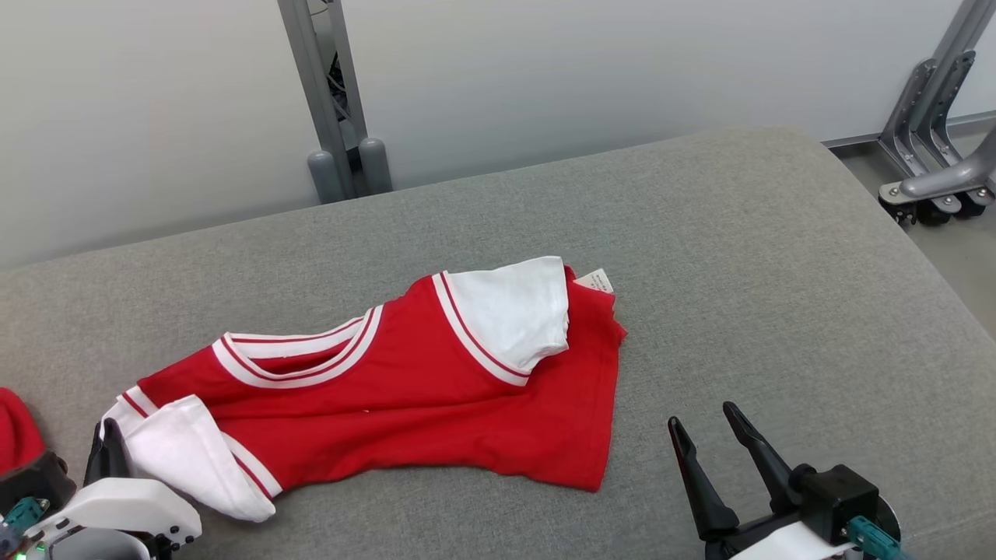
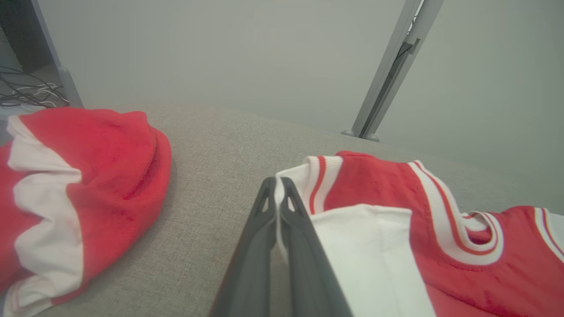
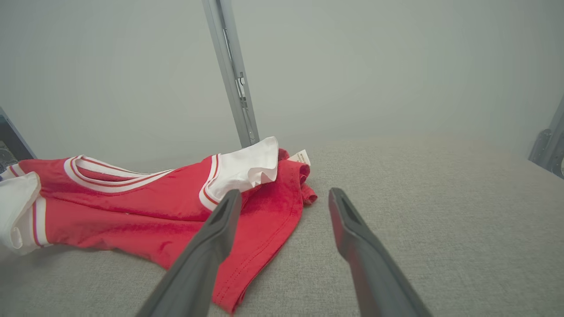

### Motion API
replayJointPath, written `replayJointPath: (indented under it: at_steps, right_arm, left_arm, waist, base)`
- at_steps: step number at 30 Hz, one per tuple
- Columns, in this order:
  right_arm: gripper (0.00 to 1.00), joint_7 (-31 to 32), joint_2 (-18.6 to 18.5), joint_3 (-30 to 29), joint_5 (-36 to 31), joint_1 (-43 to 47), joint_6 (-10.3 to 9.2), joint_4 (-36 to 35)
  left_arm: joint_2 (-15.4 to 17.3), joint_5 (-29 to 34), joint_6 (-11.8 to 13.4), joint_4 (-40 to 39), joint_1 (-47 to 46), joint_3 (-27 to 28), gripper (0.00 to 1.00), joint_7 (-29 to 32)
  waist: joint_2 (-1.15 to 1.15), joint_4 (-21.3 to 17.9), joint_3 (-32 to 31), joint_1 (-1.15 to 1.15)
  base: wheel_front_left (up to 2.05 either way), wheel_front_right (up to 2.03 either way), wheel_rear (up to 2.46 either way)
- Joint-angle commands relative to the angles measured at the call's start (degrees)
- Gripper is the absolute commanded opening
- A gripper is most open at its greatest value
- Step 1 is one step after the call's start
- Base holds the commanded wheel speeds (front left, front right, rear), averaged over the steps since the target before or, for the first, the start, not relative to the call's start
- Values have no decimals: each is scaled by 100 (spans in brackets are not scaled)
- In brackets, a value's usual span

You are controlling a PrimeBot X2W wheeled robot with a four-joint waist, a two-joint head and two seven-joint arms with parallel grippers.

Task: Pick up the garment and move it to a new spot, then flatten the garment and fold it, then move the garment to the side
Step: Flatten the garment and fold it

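Seemingly padded grey surface (image 1: 778, 272), garment (image 1: 389, 389), pale wall (image 1: 583, 70).

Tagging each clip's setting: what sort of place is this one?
Probably a robotics lab or test bay: a grey padded work surface against a bare wall, a metal truss post, and a wheeled metal stand.

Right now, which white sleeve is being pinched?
The near sleeve, at the robot's left, clamped between its shut left fingers; the far sleeve lies free.

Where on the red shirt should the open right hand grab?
Probably the hem corner of the red shirt, coming from the right gripper's side: that stitched edge lies thin and free on the grey cushion, nearest its open fingers.
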Motion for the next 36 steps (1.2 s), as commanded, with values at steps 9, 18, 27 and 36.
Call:
replayJointPath:
  at_steps: [9,18,27,36]
  right_arm:
    - [100,-1,-33,60,21,-71,1,204]
    - [100,-1,-33,123,199,-26,1,586]
    - [100,-1,-32,332,331,-55,1,1308]
    - [92,-1,-35,454,483,-345,1,2292]
  left_arm:
    - [-38,637,-51,-318,188,99,100,-13]
    - [-454,1518,-193,-1538,651,212,100,-13]
    - [-961,1990,-456,-2559,1406,-53,100,-13]
    - [-1048,2136,-524,-2716,1675,-530,100,-13]
  waist:
    - [0,149,-12,0]
    - [0,444,-28,0]
    - [0,881,-73,0]
    - [0,1258,-133,0]
  base:
    - [0,0,0]
    - [0,0,0]
    - [0,0,0]
    - [0,0,0]
